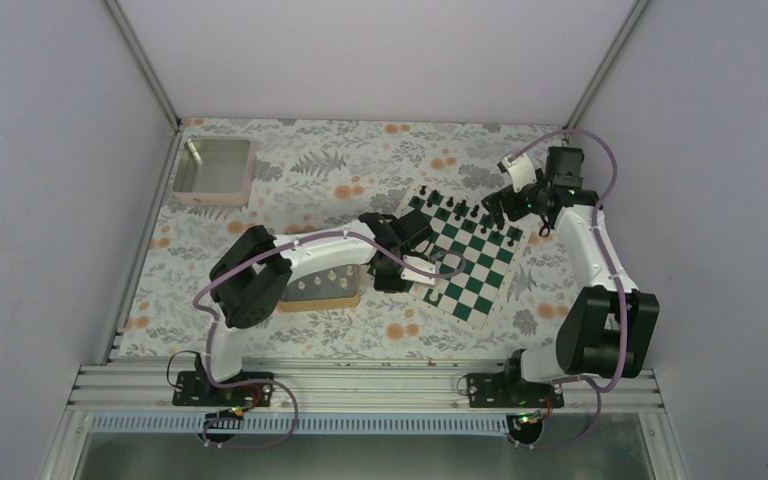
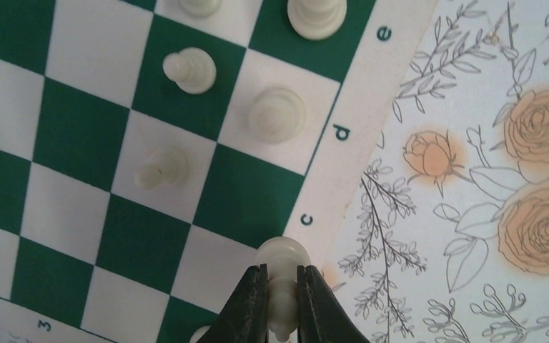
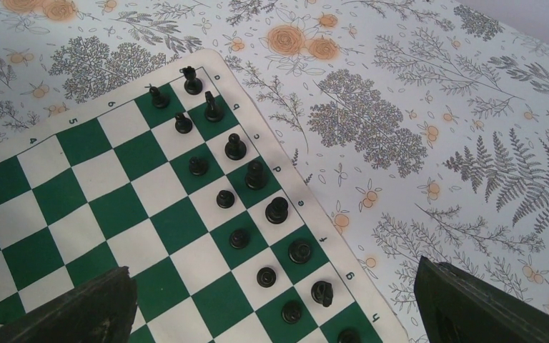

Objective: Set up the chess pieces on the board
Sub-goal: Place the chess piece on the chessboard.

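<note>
The green-and-white board (image 1: 465, 262) lies right of centre. My left gripper (image 2: 281, 271) is shut on a small cream chess piece (image 2: 281, 251), held at the board's edge by the letter c, over a white square. Whether it touches the board I cannot tell. Several other cream pieces stand close by, such as a pawn (image 2: 189, 70) and a round-topped piece (image 2: 277, 114). My right gripper (image 3: 271, 275) hangs open above the far side of the board (image 3: 114, 214), with nothing between its fingers (image 3: 78, 307). Black pieces (image 3: 236, 147) stand there in two rows.
A pinkish square tray (image 1: 213, 170) sits at the back left. A box of cream chess pieces (image 1: 322, 290) lies under my left forearm, left of the board. A flowered cloth (image 1: 310, 170) covers the table, and grey walls close in on three sides.
</note>
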Controlling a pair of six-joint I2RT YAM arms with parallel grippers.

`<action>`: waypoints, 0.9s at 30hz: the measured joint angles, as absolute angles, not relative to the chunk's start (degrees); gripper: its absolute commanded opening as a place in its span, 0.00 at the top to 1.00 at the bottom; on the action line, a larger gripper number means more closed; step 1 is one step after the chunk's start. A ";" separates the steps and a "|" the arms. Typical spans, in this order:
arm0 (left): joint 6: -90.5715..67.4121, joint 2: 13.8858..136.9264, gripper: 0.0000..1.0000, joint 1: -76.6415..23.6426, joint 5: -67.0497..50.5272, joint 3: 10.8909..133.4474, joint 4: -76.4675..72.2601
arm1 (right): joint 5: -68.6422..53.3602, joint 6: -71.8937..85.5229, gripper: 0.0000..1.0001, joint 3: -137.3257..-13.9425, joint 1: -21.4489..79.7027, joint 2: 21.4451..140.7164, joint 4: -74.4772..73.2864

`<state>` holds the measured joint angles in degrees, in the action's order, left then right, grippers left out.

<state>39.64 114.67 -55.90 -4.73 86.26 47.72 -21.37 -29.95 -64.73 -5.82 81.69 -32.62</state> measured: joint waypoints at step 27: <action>39.86 118.08 0.94 -56.40 -4.56 90.00 47.24 | -21.37 -29.95 0.00 -63.90 -5.82 81.69 -32.47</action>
